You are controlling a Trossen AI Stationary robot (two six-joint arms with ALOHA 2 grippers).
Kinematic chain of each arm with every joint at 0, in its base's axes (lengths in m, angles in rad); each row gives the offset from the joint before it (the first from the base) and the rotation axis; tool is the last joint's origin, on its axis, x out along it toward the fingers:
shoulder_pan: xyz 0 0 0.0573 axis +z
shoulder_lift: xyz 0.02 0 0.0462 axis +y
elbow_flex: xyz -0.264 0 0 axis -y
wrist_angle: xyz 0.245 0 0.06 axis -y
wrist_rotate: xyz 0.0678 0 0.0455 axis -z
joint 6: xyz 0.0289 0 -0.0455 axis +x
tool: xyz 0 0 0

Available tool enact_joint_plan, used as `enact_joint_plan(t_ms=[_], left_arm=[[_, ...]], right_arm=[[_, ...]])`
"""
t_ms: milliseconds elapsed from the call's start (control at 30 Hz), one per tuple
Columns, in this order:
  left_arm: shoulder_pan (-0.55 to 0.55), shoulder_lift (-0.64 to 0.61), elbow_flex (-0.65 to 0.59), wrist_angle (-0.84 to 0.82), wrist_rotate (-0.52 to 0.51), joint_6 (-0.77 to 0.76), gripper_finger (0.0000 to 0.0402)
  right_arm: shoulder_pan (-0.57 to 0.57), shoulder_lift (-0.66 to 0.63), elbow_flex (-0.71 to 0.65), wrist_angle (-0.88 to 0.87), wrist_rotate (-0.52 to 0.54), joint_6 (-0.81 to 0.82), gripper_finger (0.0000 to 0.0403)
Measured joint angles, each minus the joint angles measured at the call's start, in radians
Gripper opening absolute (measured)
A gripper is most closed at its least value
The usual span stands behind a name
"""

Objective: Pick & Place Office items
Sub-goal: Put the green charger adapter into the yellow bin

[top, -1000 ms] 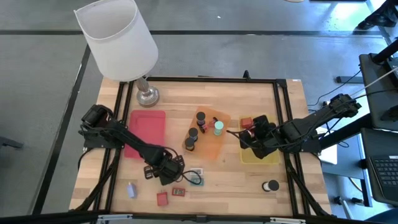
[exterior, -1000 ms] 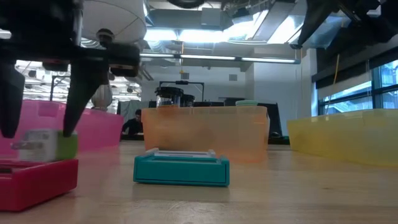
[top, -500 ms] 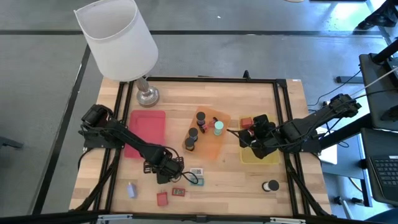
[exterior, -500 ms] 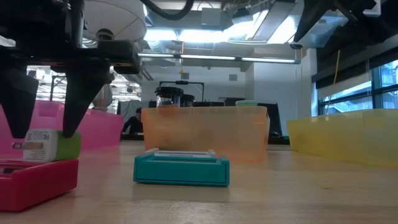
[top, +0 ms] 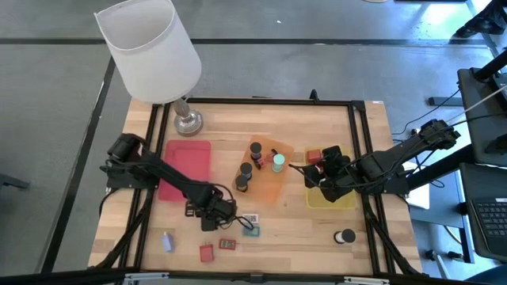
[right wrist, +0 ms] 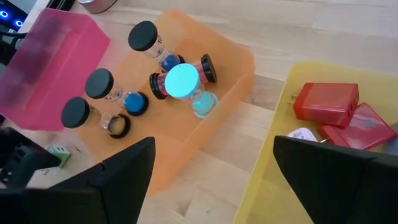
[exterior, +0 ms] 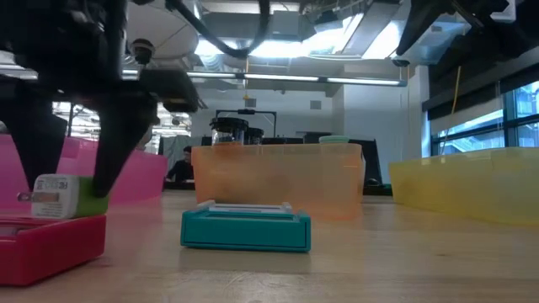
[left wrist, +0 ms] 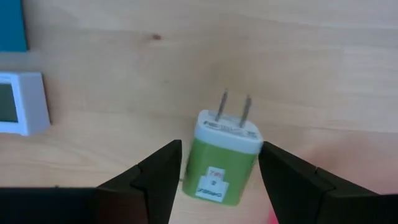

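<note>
Wooden surface (top: pixel 317 229) with a black frame carries three trays, pink at 10 o'clock, orange at centre, yellow at 3 o'clock; over the last second the left end effector (top: pixel 214 214) has barely moved, hovering over the green-and-white plug adapter (left wrist: pixel 222 158); the adapter now lies flat on the wood between the two dark fingers (left wrist: pixel 155 180), prongs pointing away from the wrist, with a little gap each side, so the jaws stand partly open and not yet gripping; a teal flat box (exterior: pixel 246 228) and a red block (exterior: pixel 46 244) lie close by, and a white-framed item (left wrist: pixel 18 102) sits just beside the adapter; judged from this, the approach looks finished and the next call is to close and lift without nudging the neighbours; the right end effector (right wrist: pixel 211 180) hangs wide open and empty over the gap between the orange tray (right wrist: pixel 211 124) and the yellow tray (right wrist: pixel 273 186), unchanged, waiting
</note>
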Motion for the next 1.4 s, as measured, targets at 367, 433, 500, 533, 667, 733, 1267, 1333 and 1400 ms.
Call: enact_joint_plan(t_ms=[367, 433, 500, 533, 667, 733, 1267, 1333, 1400], left_arm=[[0.010, 0.017, 0.000, 0.028, -0.005, -0.014, 0.0159], [0.011, 0.017, 0.000, 0.034, -0.008, -0.058, 0.0143], [0.016, 0.016, 0.000, 0.043, -0.012, -0.128, 0.0143], [0.020, 0.012, 0.000, 0.050, -0.026, -0.175, 0.0143], [0.044, -0.039, 0.016, 0.066, -0.094, -0.366, 0.0143], [0.062, -0.078, 0.050, 0.080, -0.095, -0.450, 0.0143], [0.105, -0.507, 0.127, 0.513, -0.512, -0.745, 0.0145], [0.099, -0.538, 0.127, 0.547, -0.567, -0.774, 0.0145], [0.095, -0.560, 0.127, 0.600, -0.617, -0.831, 0.0145]], right_arm=[[0.000, 0.000, 0.000, 0.004, 0.000, -0.001, 0.0331], [0.000, 0.000, 0.000, 0.004, 0.000, -0.006, 0.0331], [0.000, 0.000, 0.000, 0.004, 0.000, -0.009, 0.0331], [0.000, 0.000, 0.000, 0.004, 0.000, -0.009, 0.0331], [0.000, 0.000, 0.000, 0.004, 0.000, -0.009, 0.0331], [0.000, 0.000, 0.000, 0.008, 0.000, -0.009, 0.0331], [0.000, 0.000, 0.000, 0.537, 0.041, -0.515, 0.0331], [0.000, 0.000, 0.000, 0.651, 0.051, -0.685, 0.0331], [0.000, 0.000, 0.000, 0.772, 0.053, -0.860, 0.0331]])
